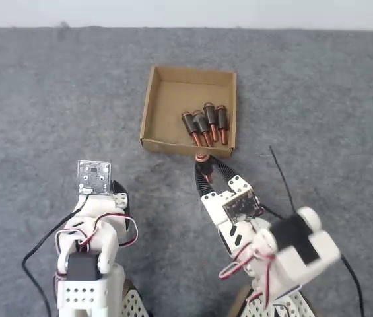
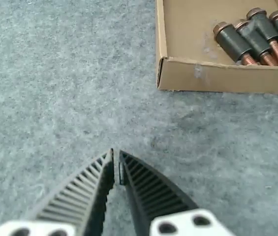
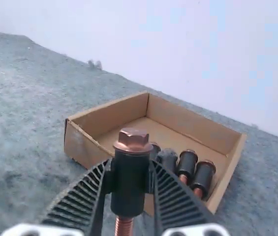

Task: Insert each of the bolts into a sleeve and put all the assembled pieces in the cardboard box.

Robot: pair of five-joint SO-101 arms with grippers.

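We grip the copper hex-headed bolt (image 3: 131, 140) in its black cylindrical sleeve (image 3: 129, 187) with our right gripper (image 3: 130, 169) just short of the brown cardboard box (image 3: 82, 142), so we should clear its rim before releasing beside the four assembled pieces (image 3: 188, 167); our left gripper (image 2: 115, 164) is closed on nothing.

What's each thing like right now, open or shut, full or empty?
Left claw: shut, empty.
Right claw: shut on a sleeve with its bolt in.
Box: open on top, four sleeved bolts lying inside.
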